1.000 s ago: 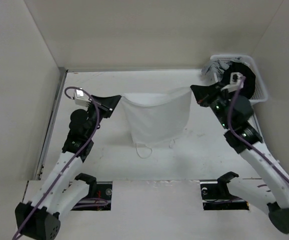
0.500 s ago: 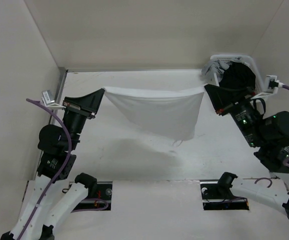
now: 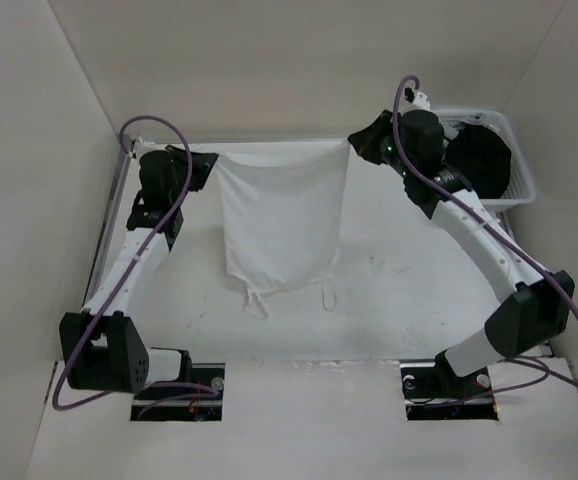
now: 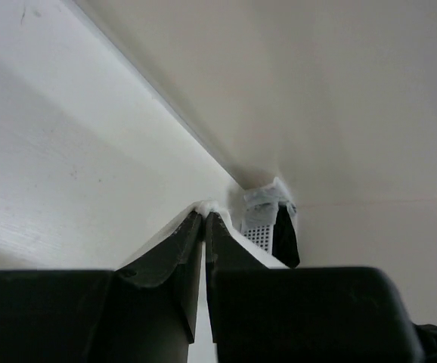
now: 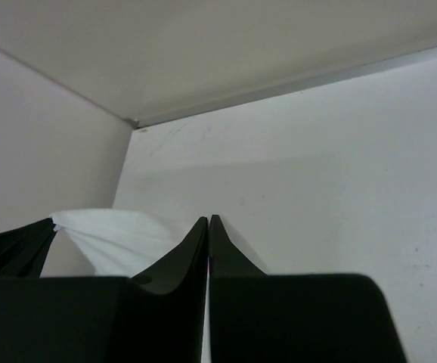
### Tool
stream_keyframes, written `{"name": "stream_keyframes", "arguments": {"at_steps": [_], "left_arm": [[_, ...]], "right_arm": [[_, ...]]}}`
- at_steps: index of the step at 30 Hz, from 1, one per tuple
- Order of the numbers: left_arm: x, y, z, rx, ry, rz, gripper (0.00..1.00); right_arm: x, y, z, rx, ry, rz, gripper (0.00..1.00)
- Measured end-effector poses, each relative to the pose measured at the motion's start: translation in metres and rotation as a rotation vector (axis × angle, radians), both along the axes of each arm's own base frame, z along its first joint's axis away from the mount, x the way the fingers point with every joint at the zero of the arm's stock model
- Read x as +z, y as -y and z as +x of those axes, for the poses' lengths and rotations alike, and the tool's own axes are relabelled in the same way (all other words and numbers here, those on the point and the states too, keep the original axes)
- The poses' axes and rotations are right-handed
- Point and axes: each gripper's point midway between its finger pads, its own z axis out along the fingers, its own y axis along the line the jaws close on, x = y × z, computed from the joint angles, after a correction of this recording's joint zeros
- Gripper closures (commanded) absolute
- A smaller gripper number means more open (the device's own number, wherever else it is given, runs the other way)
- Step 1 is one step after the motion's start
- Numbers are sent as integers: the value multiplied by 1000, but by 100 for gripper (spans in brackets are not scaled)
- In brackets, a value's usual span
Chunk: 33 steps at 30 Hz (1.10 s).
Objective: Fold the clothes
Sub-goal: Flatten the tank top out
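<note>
Clothes: thin white sheer fabric garment (image 3: 281, 220), held up at twelve o'clock above the tabletop (image 3: 419, 290).
Hands: left hand (image 3: 209, 165) and right hand (image 3: 356, 149) each pinch a top corner.
Handling: probably light, limp, slippery; take corners.

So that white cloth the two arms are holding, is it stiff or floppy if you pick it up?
Probably very floppy: the white cloth is taut only between the left gripper and right gripper pinching its top corners, and drapes below. Likely light: thin strings trail loosely from its hem. It could slip, held only by its corners.
</note>
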Motion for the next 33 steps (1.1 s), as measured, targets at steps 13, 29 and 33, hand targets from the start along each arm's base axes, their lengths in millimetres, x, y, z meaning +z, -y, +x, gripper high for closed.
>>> {"name": "stream_keyframes", "arguments": {"at_steps": [13,29,33], "left_arm": [[134,-19,24,-2,328,-36,96],[-198,-8,-115,-82,-251,-25,96],[-213,-2,-152,-127,-251,-38,96]], "right_arm": [[115,14,5,25,218,139,97],[-259,31,-133,27,-429,-1,97],[-284,19,-193,97,-459,-3,97]]}}
